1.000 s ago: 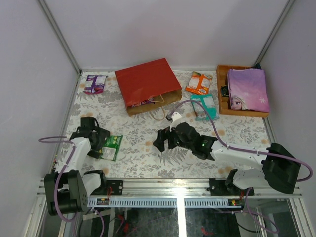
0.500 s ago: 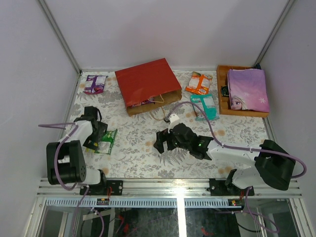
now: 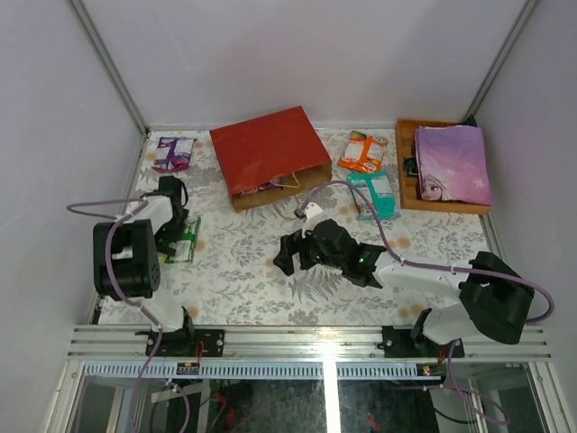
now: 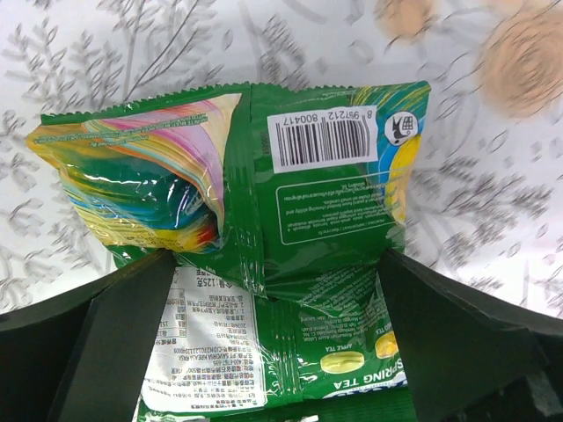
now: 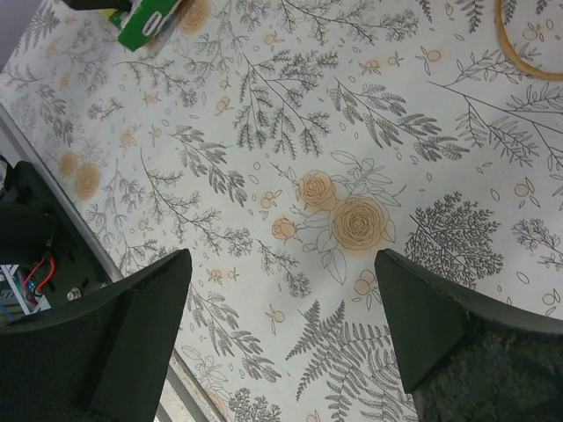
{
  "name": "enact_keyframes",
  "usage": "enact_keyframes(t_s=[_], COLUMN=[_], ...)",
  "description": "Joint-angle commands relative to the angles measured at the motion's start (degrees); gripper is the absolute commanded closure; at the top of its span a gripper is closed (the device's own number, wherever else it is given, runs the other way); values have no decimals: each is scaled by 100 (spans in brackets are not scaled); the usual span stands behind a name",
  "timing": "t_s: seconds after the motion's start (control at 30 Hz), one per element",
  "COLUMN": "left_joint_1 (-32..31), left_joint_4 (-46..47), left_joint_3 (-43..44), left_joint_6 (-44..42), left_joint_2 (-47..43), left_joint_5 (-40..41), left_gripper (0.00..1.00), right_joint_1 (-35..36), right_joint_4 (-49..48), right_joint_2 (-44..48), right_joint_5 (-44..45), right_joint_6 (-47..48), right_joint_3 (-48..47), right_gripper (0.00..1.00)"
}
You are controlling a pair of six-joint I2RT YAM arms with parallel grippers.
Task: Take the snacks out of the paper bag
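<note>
The red paper bag [image 3: 269, 149] lies on its side at the back, its mouth facing the near side, with a packet [image 3: 261, 188] showing in the mouth. My left gripper [image 3: 174, 233] is at the left edge, open around a green packet [image 3: 187, 245]. In the left wrist view the green packet [image 4: 299, 202] is crumpled between my fingers [image 4: 274, 264]. My right gripper [image 3: 287, 255] is open and empty over the middle of the cloth [image 5: 281, 264]. A purple packet [image 3: 173, 152], an orange packet [image 3: 362, 151] and a teal packet [image 3: 374, 194] lie on the table.
An orange wooden tray [image 3: 407, 171] at the back right holds the flat purple princess item [image 3: 453, 162]. The bag's tan cord handle [image 3: 290, 209] trails on the cloth and also shows in the right wrist view [image 5: 528, 66]. Walls close in the left, back and right.
My left gripper has pushed the green packet farther back and to the left. My right gripper has shifted slightly left, still open.
</note>
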State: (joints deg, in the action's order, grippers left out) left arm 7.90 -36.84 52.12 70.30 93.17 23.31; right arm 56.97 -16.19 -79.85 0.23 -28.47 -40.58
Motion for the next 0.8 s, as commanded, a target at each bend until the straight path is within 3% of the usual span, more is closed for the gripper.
enact_keyframes(t_s=[0.0,0.37,0.77], left_joint_1=[31,47,49], left_joint_4=[578,258,-96], left_joint_3=[349,1981,4074], left_joint_6=[481,794,206], left_joint_2=[849,1898,3158], left_joint_5=[404,1089,1424], left_gripper=[0,0,0], right_joint_1=[-49,-175,-246], right_joint_4=[-395,-193,27], right_joint_2=[-1,175,361], right_joint_5=[-170,-260,-332], right_joint_6=[27,272,576], right_joint_3=[-239,-106,-53], right_gripper=[7,7,6])
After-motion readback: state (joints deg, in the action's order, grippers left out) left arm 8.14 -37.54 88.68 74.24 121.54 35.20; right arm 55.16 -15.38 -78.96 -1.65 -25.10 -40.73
